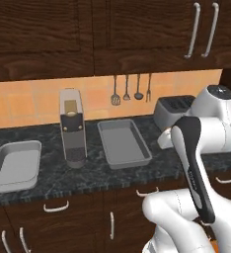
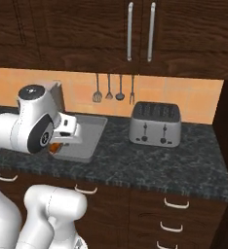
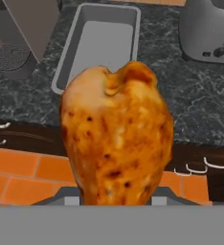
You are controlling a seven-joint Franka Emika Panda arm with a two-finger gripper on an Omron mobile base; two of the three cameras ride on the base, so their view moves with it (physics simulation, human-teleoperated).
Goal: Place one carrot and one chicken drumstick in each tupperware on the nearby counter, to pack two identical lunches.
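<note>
A browned chicken drumstick [image 3: 116,143] stands large in the hand view, with my gripper [image 2: 56,145] shut on its lower end; the fingertips are hidden behind the meat. The gripper hangs by the front edge of the black marbled counter [image 1: 88,174], near the right front corner of a grey tupperware [image 1: 123,142] with nothing inside. In the hand view that tupperware [image 3: 102,43] lies beyond the drumstick. In the right base view a sliver of drumstick [image 2: 53,147] shows under the white hand. A second grey tupperware [image 1: 16,165], also bare inside, sits at the counter's left end.
A grey coffee machine [image 1: 72,127] stands between the two tupperwares. A silver toaster [image 2: 154,124] sits to the right. Utensils [image 1: 130,89] hang on the orange tiled wall, under dark upper cabinets. Drawers with silver handles [image 2: 177,203] lie below the counter, and orange floor tiles [image 3: 18,177] beneath.
</note>
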